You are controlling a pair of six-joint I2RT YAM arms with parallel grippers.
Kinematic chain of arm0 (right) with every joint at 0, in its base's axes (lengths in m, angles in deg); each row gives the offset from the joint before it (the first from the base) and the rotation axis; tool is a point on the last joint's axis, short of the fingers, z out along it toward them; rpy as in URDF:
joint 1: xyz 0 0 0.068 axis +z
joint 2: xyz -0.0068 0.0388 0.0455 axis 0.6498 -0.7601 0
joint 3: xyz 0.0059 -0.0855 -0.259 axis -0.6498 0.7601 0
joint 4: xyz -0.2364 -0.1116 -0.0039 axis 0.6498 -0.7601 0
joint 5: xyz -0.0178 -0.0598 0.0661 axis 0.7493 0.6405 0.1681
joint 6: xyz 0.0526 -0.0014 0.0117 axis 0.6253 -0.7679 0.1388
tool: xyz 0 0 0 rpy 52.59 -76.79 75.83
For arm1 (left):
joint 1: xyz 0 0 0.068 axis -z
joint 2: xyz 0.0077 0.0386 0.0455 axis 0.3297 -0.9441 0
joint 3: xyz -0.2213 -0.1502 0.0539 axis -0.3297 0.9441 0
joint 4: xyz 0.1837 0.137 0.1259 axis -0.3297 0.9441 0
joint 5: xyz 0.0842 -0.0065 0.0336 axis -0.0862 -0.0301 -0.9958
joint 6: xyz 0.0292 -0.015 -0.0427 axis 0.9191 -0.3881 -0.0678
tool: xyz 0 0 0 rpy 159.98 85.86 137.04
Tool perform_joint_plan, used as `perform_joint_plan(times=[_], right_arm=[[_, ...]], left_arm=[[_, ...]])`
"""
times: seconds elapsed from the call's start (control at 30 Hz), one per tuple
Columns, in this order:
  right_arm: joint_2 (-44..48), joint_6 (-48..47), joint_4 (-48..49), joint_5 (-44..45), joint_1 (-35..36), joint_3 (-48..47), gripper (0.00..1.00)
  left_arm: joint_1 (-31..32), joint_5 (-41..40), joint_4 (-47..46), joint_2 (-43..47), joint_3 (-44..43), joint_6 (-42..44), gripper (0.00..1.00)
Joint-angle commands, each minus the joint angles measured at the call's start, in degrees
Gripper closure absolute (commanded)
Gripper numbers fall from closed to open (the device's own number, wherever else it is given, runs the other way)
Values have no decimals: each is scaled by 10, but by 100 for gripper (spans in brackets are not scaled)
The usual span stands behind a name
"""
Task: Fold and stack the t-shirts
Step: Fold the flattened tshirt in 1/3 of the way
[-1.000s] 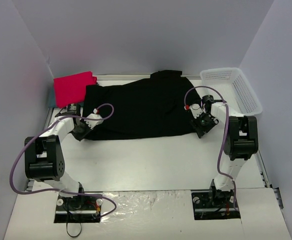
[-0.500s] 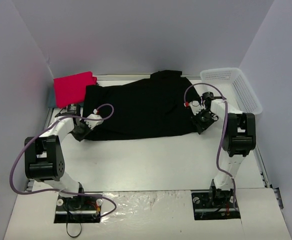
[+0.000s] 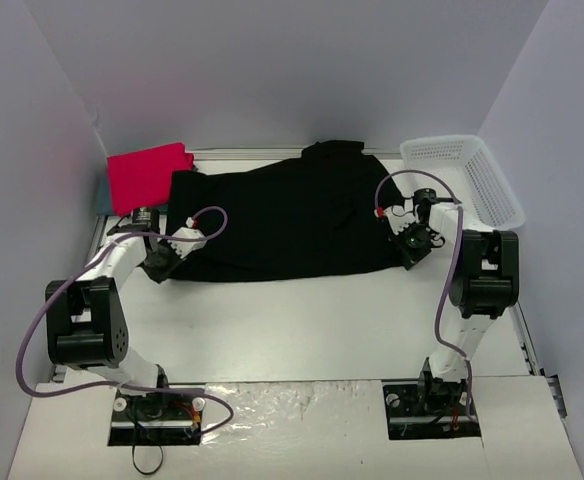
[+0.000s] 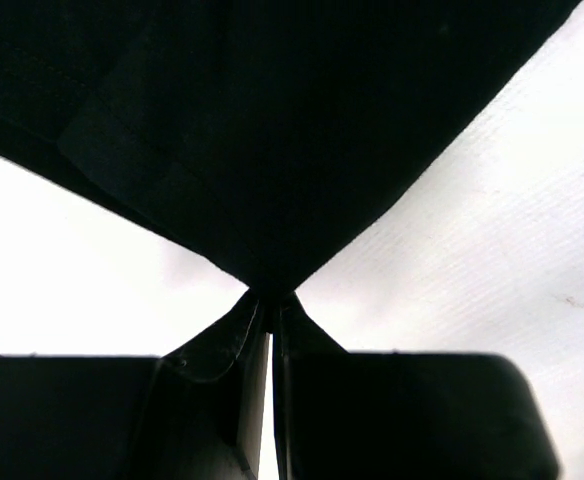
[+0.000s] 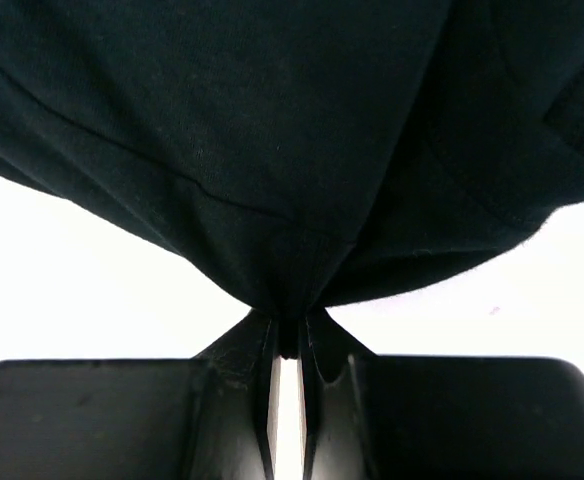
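Top external, I log: black t-shirt [image 3: 282, 215] spread on tabletop [image 3: 302, 320]; left gripper [image 3: 160, 265] clamped on its near-left corner, right gripper [image 3: 412, 247] on its near-right hem.

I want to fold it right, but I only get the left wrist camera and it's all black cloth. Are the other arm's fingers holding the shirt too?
Observer: Yes. The right fingers are shut on the edge of the black shirt, at its near right corner.
Operator: Is the shirt flat or all bunched up?
Observer: It is mostly spread out across the back of the table, with a few wrinkles.
Operator: Where's another shirt?
Observer: A red shirt lies folded at the back left, right beside the black one's far corner.
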Motion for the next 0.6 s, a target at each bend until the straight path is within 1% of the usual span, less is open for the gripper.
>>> perform_joint_plan(times=[0.0, 0.03, 0.23, 0.57], right_arm=[[46, -26, -77, 13, -11, 44, 100], [47, -30, -77, 13, -12, 49, 100], [144, -53, -124, 18, -19, 87, 100], [287, -95, -246, -5, -22, 108, 100]], left_arm=[[-5, 27, 45, 58, 0, 9, 98], [-5, 27, 49, 58, 0, 9, 98], [-5, 48, 105, 118, 21, 43, 98], [-5, 70, 202, 205, 35, 84, 97]])
